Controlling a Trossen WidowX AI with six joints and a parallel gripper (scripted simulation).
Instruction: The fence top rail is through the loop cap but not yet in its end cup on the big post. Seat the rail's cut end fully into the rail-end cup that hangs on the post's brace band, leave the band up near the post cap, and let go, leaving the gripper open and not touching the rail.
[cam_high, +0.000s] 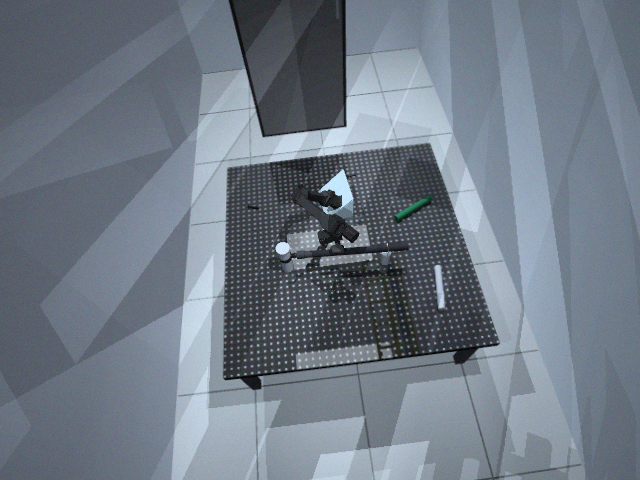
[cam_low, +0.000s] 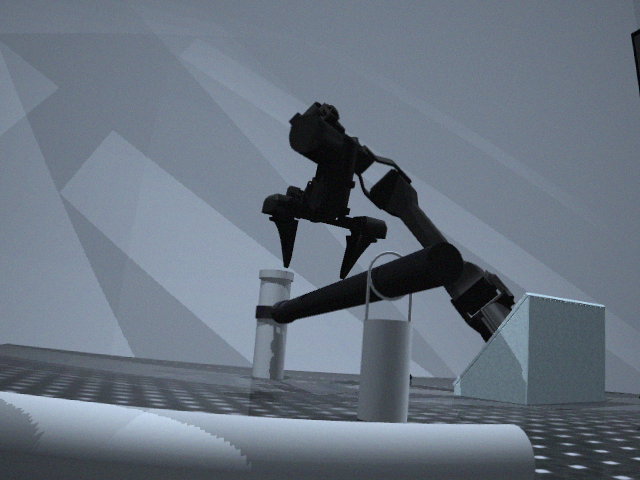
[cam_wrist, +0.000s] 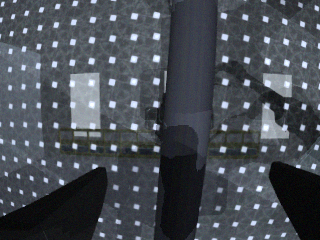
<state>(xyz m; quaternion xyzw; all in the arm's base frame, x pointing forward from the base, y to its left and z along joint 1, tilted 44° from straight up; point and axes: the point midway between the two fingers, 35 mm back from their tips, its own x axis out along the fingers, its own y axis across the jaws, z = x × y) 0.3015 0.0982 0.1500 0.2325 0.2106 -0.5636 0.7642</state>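
The dark rail (cam_high: 369, 249) (cam_low: 328, 298) (cam_wrist: 192, 65) runs through the wire loop on the short grey post (cam_low: 385, 366) (cam_high: 385, 263) and slopes down to the big white post (cam_low: 268, 346) (cam_high: 287, 265). Its far end meets the dark cup (cam_low: 281, 312) on the brace band (cam_low: 263, 312), which sits on the upper part of the post, a little below the post cap (cam_low: 276, 275) (cam_high: 282, 249). How deep the end sits inside the cup cannot be told. My gripper (cam_low: 314, 271) (cam_wrist: 191, 174) is wide open and empty above the rail, with visible gaps on both sides in the wrist view.
A pale blue wedge block (cam_high: 343, 198) (cam_low: 566, 351) stands beside the arm's base. A green rod (cam_high: 413, 208) lies at the right of the perforated table (cam_high: 268, 320). A white tube (cam_high: 439, 286) (cam_low: 336, 444) lies nearer the right front, beyond the short post.
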